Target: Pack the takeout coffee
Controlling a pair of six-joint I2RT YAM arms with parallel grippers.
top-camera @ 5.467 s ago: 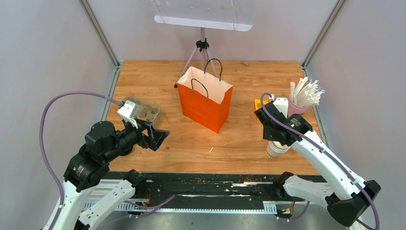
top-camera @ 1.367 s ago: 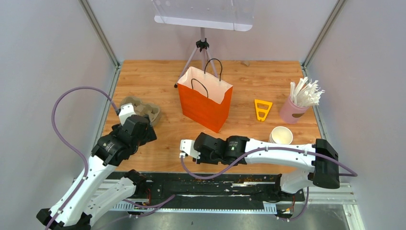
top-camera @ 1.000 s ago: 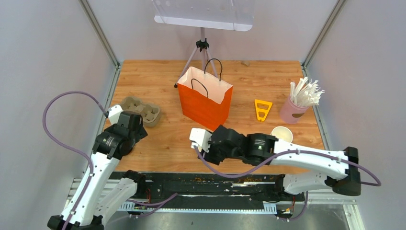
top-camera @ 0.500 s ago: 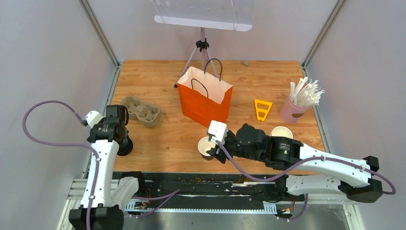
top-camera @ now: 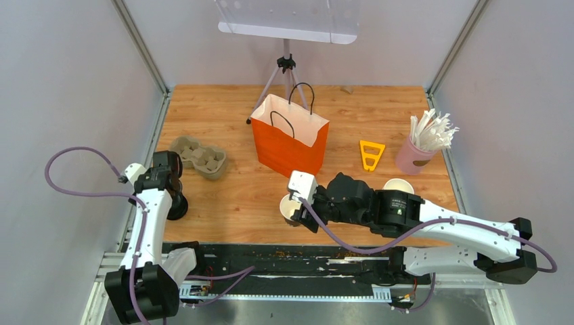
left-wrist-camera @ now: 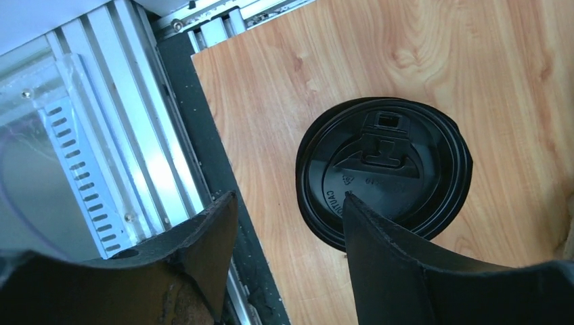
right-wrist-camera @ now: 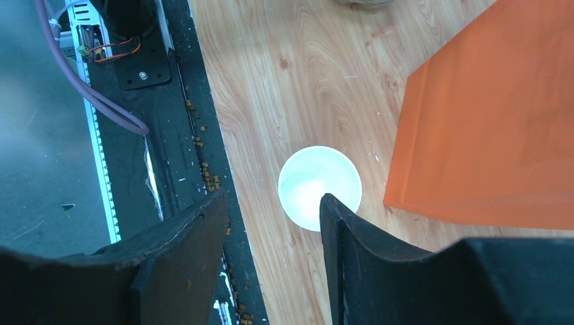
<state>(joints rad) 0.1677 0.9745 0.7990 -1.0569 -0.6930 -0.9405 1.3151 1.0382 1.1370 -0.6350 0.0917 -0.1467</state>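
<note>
We see a table (top-camera: 237,108) with a paper bag (top-camera: 288,152) standing near its middle.
Behind the bag stands a tripod (top-camera: 286,71). To the bag's left lies a cup tray (top-camera: 198,157), and before that tray, near the table's left edge, a lid (left-wrist-camera: 382,172) rests on the table. Just before the bag stands an open cup (right-wrist-camera: 315,183), near the front edge. To the bag's right lie a triangular piece (top-camera: 371,154), a second open cup (top-camera: 398,187) before it, and a cup of straws (top-camera: 416,156) at the far right.
</note>
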